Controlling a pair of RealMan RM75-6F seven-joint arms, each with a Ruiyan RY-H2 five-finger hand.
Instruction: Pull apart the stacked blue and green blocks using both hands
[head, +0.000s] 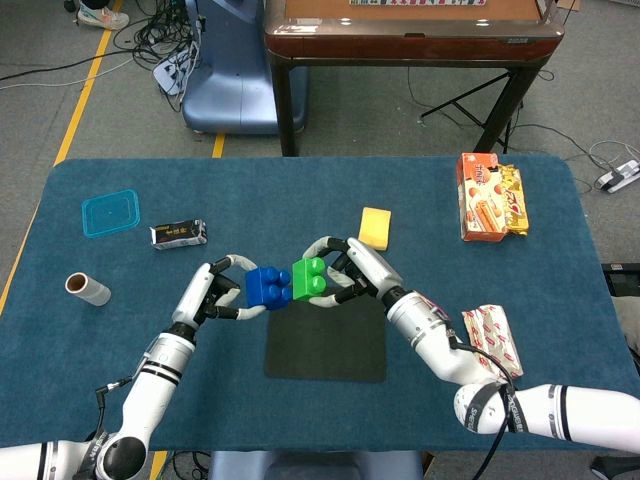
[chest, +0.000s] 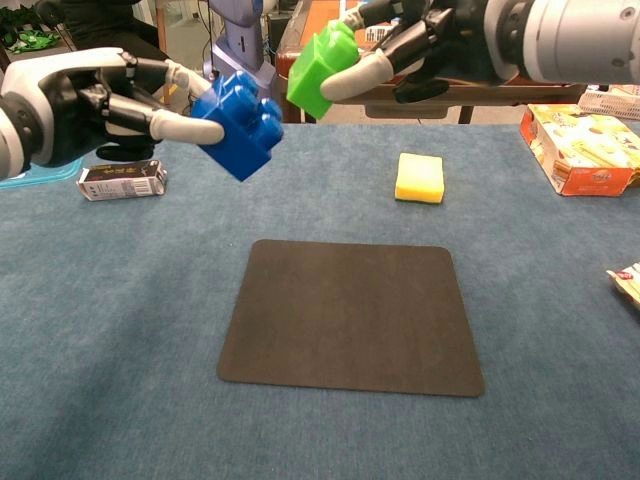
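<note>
My left hand (head: 213, 296) (chest: 110, 100) grips the blue block (head: 266, 287) (chest: 240, 124) and holds it in the air above the table. To its right, my right hand (head: 350, 275) (chest: 420, 45) grips the green block (head: 311, 280) (chest: 322, 70), also in the air. In the chest view a clear gap shows between the two blocks, with the green one higher. In the head view they sit side by side, almost touching, above the far edge of the dark mat (head: 326, 347) (chest: 350, 315).
A yellow sponge (head: 375, 227) (chest: 419, 177) lies behind the mat. An orange snack box (head: 489, 195) (chest: 580, 148) sits at the far right and a wrapped snack (head: 491, 340) at the near right. At the left lie a small dark carton (head: 179, 234) (chest: 121, 180), a blue lid (head: 110, 212) and a tape roll (head: 87, 289).
</note>
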